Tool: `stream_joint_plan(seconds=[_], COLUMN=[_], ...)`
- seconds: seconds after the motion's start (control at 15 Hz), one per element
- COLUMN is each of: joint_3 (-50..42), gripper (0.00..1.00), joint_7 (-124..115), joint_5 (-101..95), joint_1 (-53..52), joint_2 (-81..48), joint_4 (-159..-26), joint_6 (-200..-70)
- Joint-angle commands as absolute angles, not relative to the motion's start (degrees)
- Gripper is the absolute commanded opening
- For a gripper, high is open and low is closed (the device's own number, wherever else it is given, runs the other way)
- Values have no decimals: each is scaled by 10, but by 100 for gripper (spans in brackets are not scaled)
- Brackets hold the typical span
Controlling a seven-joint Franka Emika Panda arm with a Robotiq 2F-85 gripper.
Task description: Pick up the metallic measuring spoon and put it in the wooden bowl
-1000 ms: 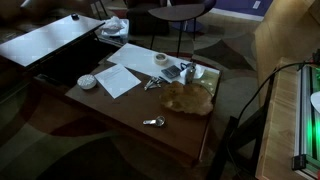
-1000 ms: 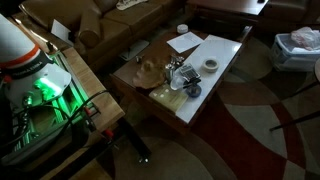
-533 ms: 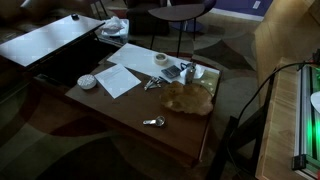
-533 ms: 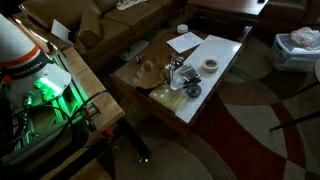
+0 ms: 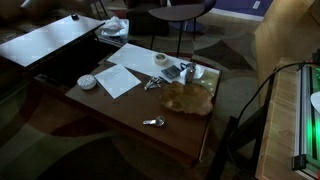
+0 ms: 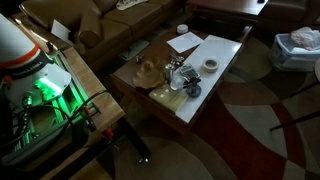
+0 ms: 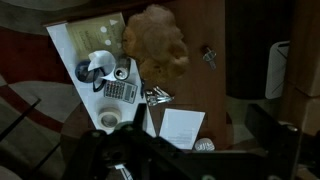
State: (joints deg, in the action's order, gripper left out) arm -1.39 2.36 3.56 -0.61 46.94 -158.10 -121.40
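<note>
The metallic measuring spoon (image 5: 152, 122) lies alone on the brown table near its front edge; it also shows in the wrist view (image 7: 208, 55). The wooden bowl (image 5: 187, 97) sits on the table, seen in an exterior view (image 6: 150, 70) and the wrist view (image 7: 155, 42). My gripper (image 7: 152, 138) hangs high above the table. It shows only as dark shapes at the bottom of the wrist view, its fingers spread apart with nothing between them. It is far from both spoon and bowl.
A silvery utensil cluster (image 5: 152, 84), a white paper (image 5: 120, 77), a small white round dish (image 5: 87, 81), a tape roll (image 5: 160, 59) and a calculator (image 7: 120, 90) lie on the table. A couch (image 6: 100, 25) stands beside it, and the robot base (image 6: 18, 45) is nearby.
</note>
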Motion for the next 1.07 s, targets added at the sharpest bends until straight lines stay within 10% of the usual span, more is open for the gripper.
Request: stream_joint_plan(seconds=[0.0,1.0], joint_3=[63,215], gripper=[100,100], joint_7=[-51,-238], joint_5=[75,47], joint_1=[-56,-102], joint_2=[373,154], joint_4=[-1583,-1564], joint_6=[-1320,-1398])
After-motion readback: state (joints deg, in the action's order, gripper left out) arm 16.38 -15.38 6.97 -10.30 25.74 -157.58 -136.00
